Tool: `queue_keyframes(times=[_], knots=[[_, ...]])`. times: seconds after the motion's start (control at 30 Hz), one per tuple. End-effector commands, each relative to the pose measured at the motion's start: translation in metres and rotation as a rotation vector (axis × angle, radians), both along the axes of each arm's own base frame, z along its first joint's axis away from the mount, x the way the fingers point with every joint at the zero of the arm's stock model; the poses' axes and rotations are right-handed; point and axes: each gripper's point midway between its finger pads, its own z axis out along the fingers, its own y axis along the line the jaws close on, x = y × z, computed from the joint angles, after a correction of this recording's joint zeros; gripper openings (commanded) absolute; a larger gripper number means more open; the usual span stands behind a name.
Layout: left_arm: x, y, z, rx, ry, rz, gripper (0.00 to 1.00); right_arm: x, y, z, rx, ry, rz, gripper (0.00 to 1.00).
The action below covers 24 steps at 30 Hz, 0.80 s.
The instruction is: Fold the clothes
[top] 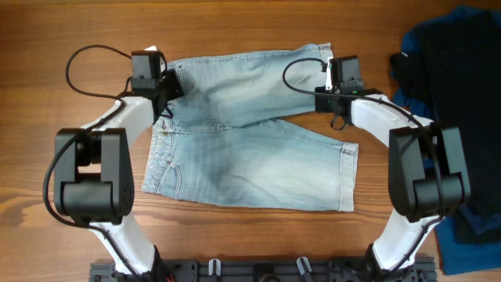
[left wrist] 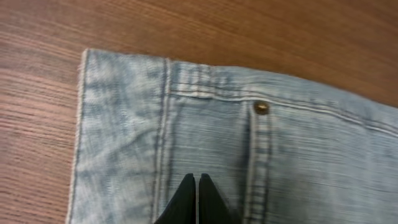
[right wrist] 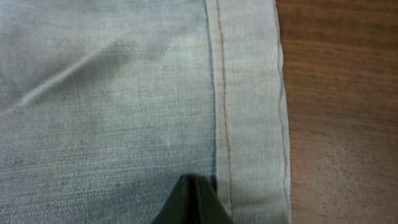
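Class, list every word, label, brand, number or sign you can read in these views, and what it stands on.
No readable text anywhere.
The denim shorts show only stitching and seams.
Their metal rivet is too small to show any marking.
The dark garments show no lettering.

- The denim shorts (top: 250, 157) are faded light-blue woven cloth, matt, with a fine diagonal weave. Tan thread stitches the hem at 3 o'clock in the right wrist view.
- The rivet (left wrist: 262, 107) is brassy metal with a dull shine.
- The table (top: 235, 23) is brown grained wood, smooth, with a low sheen.
- The left gripper (left wrist: 196, 186) and right gripper (right wrist: 194, 190) look like matt black plastic.
- The arm shells (top: 133, 117) are smooth white plastic.
- At 3 o'clock overhead, the dark blue garment (top: 450, 35) and black garment (top: 477, 102) are soft matt cloth.
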Motion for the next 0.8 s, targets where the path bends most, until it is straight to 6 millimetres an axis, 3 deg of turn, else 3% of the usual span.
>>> queue_keyframes(times=[0.0,0.2,0.37,0.43,0.63,0.7,0.77], knots=[[0.002,0.011,-0.004,0.057,-0.002,0.028,0.04,-0.048,-0.02,-0.035,-0.019,0.192,-0.169,0.04],[0.008,0.012,0.001,0.055,-0.033,0.03,0.04,-0.06,-0.028,0.004,-0.049,0.182,-0.189,0.04],[0.014,0.011,0.007,0.054,-0.069,0.031,0.04,-0.05,-0.026,0.016,-0.053,0.129,-0.15,0.04],[0.024,0.011,0.018,0.052,-0.125,0.032,0.04,-0.034,-0.019,0.028,-0.035,0.076,-0.097,0.04],[0.031,0.001,0.067,0.005,-0.237,-0.008,0.04,0.017,-0.002,0.1,0.029,-0.111,-0.041,0.04],[0.031,-0.007,0.068,-0.027,-0.236,-0.042,0.04,0.029,0.008,0.113,0.064,-0.162,0.031,0.04],[0.03,-0.014,0.062,-0.05,-0.223,-0.068,0.04,0.042,0.005,0.121,0.081,-0.219,0.038,0.04]])
